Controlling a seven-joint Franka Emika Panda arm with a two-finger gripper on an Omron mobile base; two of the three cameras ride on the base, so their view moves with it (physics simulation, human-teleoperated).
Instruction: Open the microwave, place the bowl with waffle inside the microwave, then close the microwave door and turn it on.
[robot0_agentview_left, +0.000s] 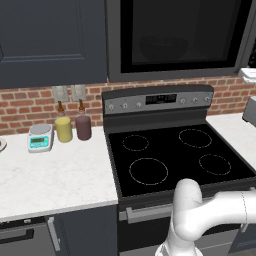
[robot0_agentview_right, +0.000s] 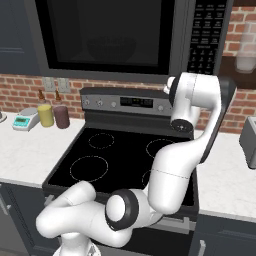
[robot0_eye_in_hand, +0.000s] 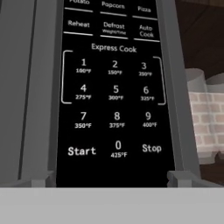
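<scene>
The microwave (robot0_agentview_right: 181, 45) hangs above the stove, and its door (robot0_agentview_left: 180, 70) is shut. Through the black glass I faintly make out the bowl (robot0_agentview_left: 162, 47) (robot0_agentview_right: 112, 49) inside; the waffle is too dim to tell. In the hand view my gripper (robot0_eye_in_hand: 111, 179) faces the microwave's keypad (robot0_eye_in_hand: 114, 87) close up. It is open, with one fingertip at each lower corner of the panel and nothing between them. The Start key (robot0_eye_in_hand: 82, 151) sits just above the left fingertip (robot0_eye_in_hand: 43, 178). In the right base view my arm reaches up to the keypad (robot0_agentview_right: 205, 35).
A black glass-top stove (robot0_agentview_left: 170, 155) stands below the microwave. On the left counter (robot0_agentview_left: 55, 175) are a small scale (robot0_agentview_left: 40, 137), a yellow bottle (robot0_agentview_left: 63, 127) and a dark red bottle (robot0_agentview_left: 83, 125). A grey appliance (robot0_agentview_right: 248, 140) stands on the right counter.
</scene>
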